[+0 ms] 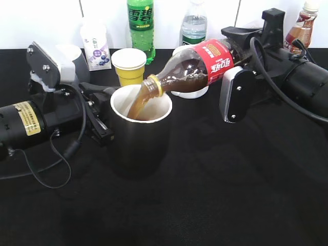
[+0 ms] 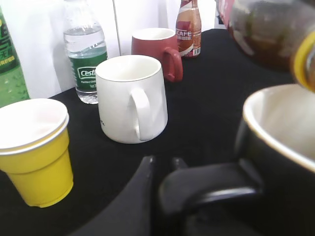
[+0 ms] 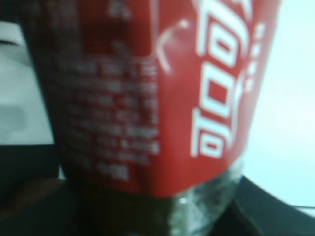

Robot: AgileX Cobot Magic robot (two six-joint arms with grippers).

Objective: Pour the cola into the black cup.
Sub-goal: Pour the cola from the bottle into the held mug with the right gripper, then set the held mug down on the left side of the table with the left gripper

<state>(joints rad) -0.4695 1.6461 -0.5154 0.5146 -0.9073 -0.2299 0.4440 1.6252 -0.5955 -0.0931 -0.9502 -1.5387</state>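
The cola (image 1: pixel 197 65) is a clear bottle with a red label, tilted mouth-down to the left. A brown stream runs from its mouth into the black cup (image 1: pixel 141 141), which stands upright with a white inside. My right gripper (image 1: pixel 229 69) is shut on the cola near its base. The label fills the right wrist view (image 3: pixel 162 93). My left gripper (image 1: pixel 100 122) is shut on the black cup's squarish handle, seen close in the left wrist view (image 2: pixel 165 169). There the black cup (image 2: pixel 275 162) is at the right, with the cola (image 2: pixel 266 29) above it.
A yellow paper cup (image 1: pixel 129 65) stands behind the black cup, with a white mug (image 2: pixel 130 98) and a reddish mug (image 2: pixel 157 49) further right. A green soda bottle (image 1: pixel 141 25), water bottle (image 1: pixel 195 23), coffee bottle (image 1: pixel 302 25) and small carton (image 1: pixel 95 46) line the back wall.
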